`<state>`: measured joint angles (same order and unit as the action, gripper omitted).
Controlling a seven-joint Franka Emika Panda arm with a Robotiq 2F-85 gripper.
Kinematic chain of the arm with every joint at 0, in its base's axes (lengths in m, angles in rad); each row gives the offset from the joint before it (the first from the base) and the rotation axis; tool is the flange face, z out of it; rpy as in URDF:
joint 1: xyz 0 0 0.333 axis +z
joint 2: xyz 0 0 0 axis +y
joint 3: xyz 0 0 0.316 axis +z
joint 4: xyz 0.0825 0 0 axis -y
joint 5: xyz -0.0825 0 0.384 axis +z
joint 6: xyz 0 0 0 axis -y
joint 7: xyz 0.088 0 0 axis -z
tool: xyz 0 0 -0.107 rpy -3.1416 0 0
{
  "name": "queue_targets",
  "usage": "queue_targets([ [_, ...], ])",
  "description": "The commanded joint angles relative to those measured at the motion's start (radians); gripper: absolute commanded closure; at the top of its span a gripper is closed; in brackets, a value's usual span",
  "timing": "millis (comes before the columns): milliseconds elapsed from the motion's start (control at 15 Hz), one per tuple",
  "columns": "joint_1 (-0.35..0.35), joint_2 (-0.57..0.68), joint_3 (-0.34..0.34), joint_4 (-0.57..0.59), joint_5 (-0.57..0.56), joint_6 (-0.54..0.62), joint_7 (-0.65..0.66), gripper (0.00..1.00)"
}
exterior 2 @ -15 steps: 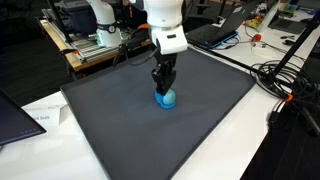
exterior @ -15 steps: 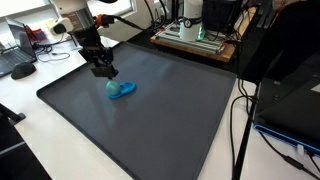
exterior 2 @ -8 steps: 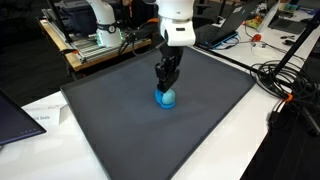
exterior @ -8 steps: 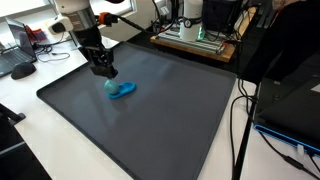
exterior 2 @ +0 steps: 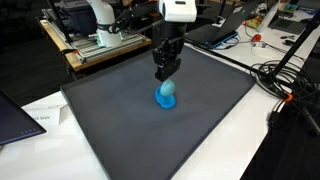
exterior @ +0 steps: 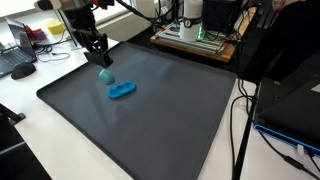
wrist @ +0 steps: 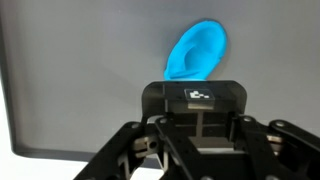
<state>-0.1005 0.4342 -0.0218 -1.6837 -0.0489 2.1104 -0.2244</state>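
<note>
In an exterior view the gripper [exterior: 101, 66] hangs over the far left part of a dark grey mat [exterior: 160, 125]. Its fingers are clenched on a small teal ball [exterior: 104, 76], which sits at the fingertips and looks lifted clear of the mat. A blue piece [exterior: 122, 91] lies flat on the mat just to the right of the ball and a little nearer, apart from both ball and gripper. The mat rests on a white table [exterior: 60, 135], and black cables [exterior: 240, 120] trail down along its right edge.

In an exterior view from another place the gripper [exterior 2: 166, 79] points straight down near the middle of the mat [exterior 2: 120, 120], jaws drawn in on the teal ball [exterior 2: 168, 89]. The blue piece [exterior 2: 164, 101] shows right under the ball; from this angle it is not clear whether the two touch. A dark laptop [exterior 2: 15, 118] lies at the near left, off the mat.

In the wrist view the gripper [wrist: 195, 100] fills the lower middle as a black block with dark links spreading out to either side. Beyond it the blue piece [wrist: 197, 52] appears as an oval on the grey mat [wrist: 80, 70]. The ball cannot be told apart here.
</note>
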Motion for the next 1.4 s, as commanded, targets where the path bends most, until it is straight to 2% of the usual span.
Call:
queue_targets([
  [0, 0.052, -0.046, -0.037, 0.008, -0.092, -0.028, 0.131, 0.78],
  [200, 0.092, -0.052, -0.046, 0.028, -0.16, -0.052, 0.232, 0.78],
  [467, 0.136, -0.043, -0.032, 0.071, -0.167, -0.133, 0.332, 0.78],
  [533, 0.114, -0.043, -0.028, 0.04, -0.147, -0.082, 0.279, 0.78],
  [600, 0.121, -0.043, -0.025, 0.043, -0.147, -0.087, 0.287, 0.53],
  [1000, 0.116, -0.038, -0.028, 0.041, -0.147, -0.086, 0.286, 0.53],
  [1067, 0.116, -0.038, -0.028, 0.041, -0.147, -0.086, 0.286, 0.78],
  [1333, 0.185, -0.001, -0.05, 0.113, -0.242, -0.156, 0.451, 0.78],
])
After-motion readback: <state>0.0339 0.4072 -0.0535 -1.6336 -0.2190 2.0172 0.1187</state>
